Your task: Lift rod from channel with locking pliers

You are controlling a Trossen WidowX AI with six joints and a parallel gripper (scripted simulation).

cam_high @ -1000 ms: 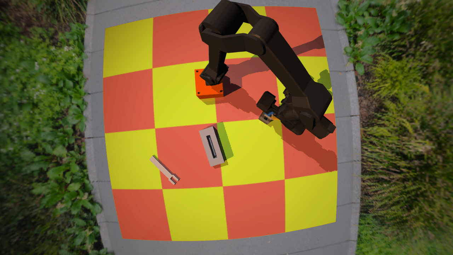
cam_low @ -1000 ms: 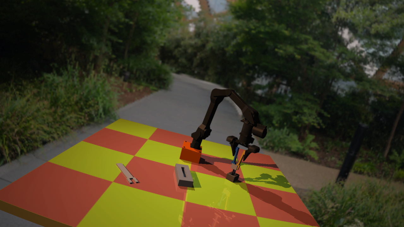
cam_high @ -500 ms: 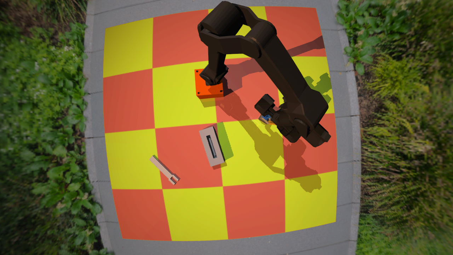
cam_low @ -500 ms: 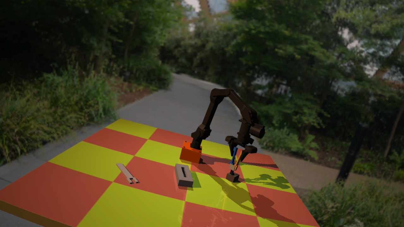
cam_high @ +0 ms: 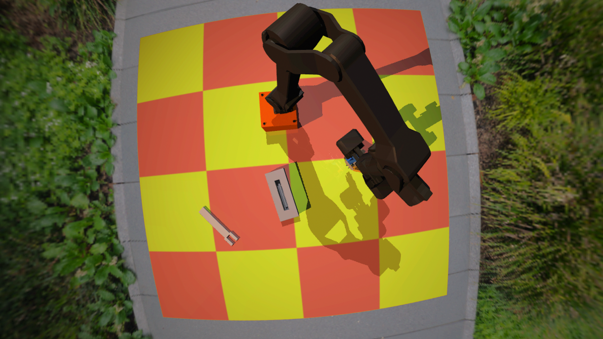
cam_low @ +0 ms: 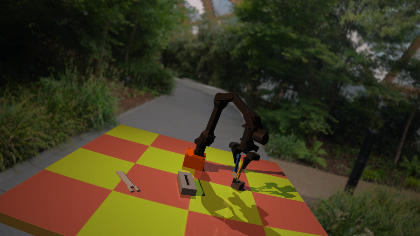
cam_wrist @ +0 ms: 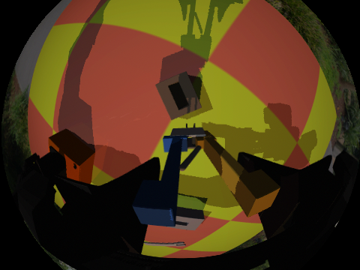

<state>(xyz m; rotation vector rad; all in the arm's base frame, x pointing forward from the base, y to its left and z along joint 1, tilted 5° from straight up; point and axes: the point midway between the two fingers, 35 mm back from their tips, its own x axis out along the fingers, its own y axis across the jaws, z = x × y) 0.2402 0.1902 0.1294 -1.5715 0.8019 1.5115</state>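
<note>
The claw (cam_high: pixel 358 162) (cam_low: pixel 240 165) (cam_wrist: pixel 200 160) is clamped on the spread handles of the pliers (cam_high: pixel 350 160) (cam_low: pixel 237 161) (cam_wrist: pixel 170 169), whose jaws look clear of the dark holster (cam_low: pixel 237 185) (cam_wrist: pixel 165 91). So fetching the tool seems done. Farther out on the tabletop (cam_high: pixel 253 282) (cam_low: pixel 111 211) (cam_wrist: pixel 112 56), the rod (cam_high: pixel 282 196) lies down in the slot of the pale channel block (cam_high: pixel 290 202) (cam_low: pixel 187 192) (cam_wrist: pixel 195 223). Lowering the jaws around it, squeezing to lock, lifting and holding are left.

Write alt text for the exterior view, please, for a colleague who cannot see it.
Black robot arm holding blue-and-orange-handled pliers in its fingers above a small dark holster. A grey channel block and a pale forked tool lie nearby on a red-and-yellow checkered surface.
</note>
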